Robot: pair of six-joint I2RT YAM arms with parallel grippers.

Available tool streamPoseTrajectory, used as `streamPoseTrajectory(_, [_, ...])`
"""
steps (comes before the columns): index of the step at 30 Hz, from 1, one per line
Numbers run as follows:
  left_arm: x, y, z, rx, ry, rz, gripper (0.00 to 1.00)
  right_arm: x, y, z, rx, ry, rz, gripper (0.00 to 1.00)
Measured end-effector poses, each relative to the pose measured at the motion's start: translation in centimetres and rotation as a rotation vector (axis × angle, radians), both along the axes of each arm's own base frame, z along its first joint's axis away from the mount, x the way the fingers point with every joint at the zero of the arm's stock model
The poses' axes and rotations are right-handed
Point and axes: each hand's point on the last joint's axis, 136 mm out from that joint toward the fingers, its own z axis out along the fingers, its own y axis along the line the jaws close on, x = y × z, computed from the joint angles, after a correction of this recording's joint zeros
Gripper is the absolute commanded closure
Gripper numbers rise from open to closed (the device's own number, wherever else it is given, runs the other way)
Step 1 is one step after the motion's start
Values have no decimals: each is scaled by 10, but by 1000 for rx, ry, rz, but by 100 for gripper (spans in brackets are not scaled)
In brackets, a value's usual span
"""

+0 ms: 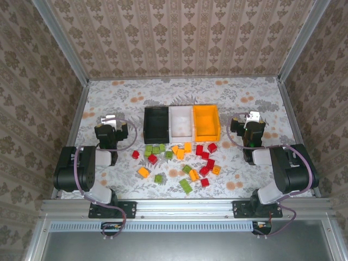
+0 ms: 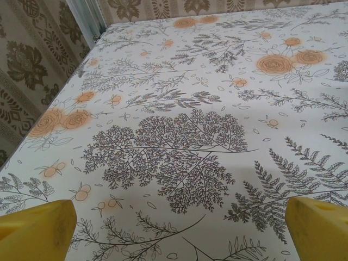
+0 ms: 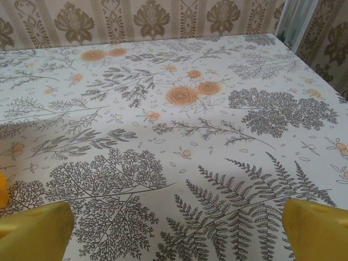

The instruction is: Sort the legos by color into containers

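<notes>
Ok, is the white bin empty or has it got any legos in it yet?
Empty: seen from above, the white bin has a bare pale floor; the legos lie loose on the table in front.

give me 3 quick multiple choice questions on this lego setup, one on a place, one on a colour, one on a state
1. Which bin stands in the middle of the row? A black B white C orange
2. Which colour is absent among the legos? A red B blue C green
3. Both sets of jaws are: A wide open, empty B shut on a lego C shut, empty
1 B: the white bin sits between the black bin and the orange bin.
2 B: they are red, green and orange-yellow.
3 A: in each wrist view the yellow fingers stand far apart with nothing between.
</notes>
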Motion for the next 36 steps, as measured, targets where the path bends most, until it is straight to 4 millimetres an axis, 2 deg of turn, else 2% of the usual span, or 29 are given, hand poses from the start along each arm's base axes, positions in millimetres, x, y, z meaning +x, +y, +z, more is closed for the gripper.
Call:
streamPoseTrajectory(15, [0,0,0,-3,0,-3,0,1,-1,-1,11,1,12,0])
streamPoseTrajectory(18, [-4,0,6,8,4,8,0,-2,-1,2,9,11,11,0])
streamPoseTrajectory(19, [-6,-1,12,15,-1,11,0,-4,-1,7,8,18,8,0])
streamPoseTrajectory(21, [-9,-5,38,26,-50,19,0,-5,-2,22,6,10,-5,0])
streamPoseTrajectory(23, [-11,-7,70,18,-128,38,0,-2,-5,48,12,-18,-27,0])
streamPoseTrajectory(26, [-12,2,105,-34,-212,104,0,3,-6,85,31,-62,-67,0])
streamPoseTrajectory(28, [-12,9,115,-91,-243,153,0,4,-7,101,46,-74,-99,0])
streamPoseTrajectory(31, [-9,25,117,-218,-230,254,0,6,-15,115,122,-62,-187,0])
streamPoseTrajectory(36, [-13,63,125,-517,-292,362,0,-2,-33,119,337,-6,-337,0])
